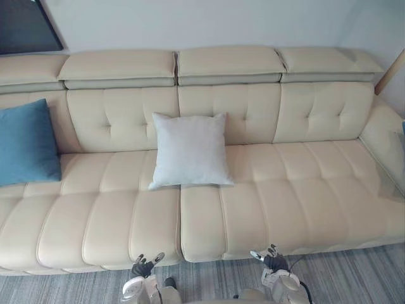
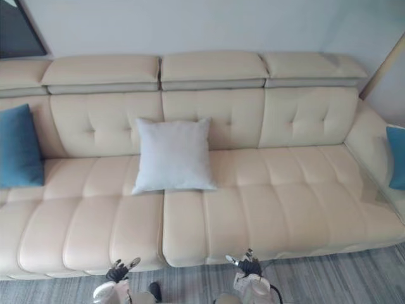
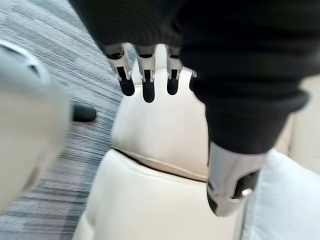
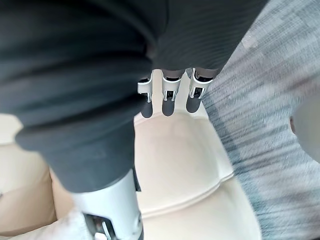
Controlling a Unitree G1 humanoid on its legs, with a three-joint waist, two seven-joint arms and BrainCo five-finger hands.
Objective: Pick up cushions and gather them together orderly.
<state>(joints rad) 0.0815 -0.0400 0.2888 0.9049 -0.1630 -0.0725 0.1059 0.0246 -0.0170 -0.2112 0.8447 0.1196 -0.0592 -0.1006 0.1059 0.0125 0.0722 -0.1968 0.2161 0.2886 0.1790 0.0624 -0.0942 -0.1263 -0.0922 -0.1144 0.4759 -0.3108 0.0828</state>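
A pale grey cushion (image 1: 190, 150) leans upright against the backrest at the middle of the cream sofa (image 1: 285, 196). A blue cushion (image 1: 25, 142) leans at the sofa's far left. Another blue cushion (image 2: 397, 156) shows at the right armrest. My left hand (image 1: 143, 266) and right hand (image 1: 272, 259) hang low in front of the sofa's front edge, over the carpet, well short of every cushion. Both hands are open and hold nothing; their fingers (image 3: 145, 82) (image 4: 167, 95) are straight in the wrist views.
Grey striped carpet (image 1: 354, 272) runs along the sofa's front. A wall rises behind the headrests, with a dark panel (image 1: 25, 25) at the upper left. The sofa's right seat half is bare.
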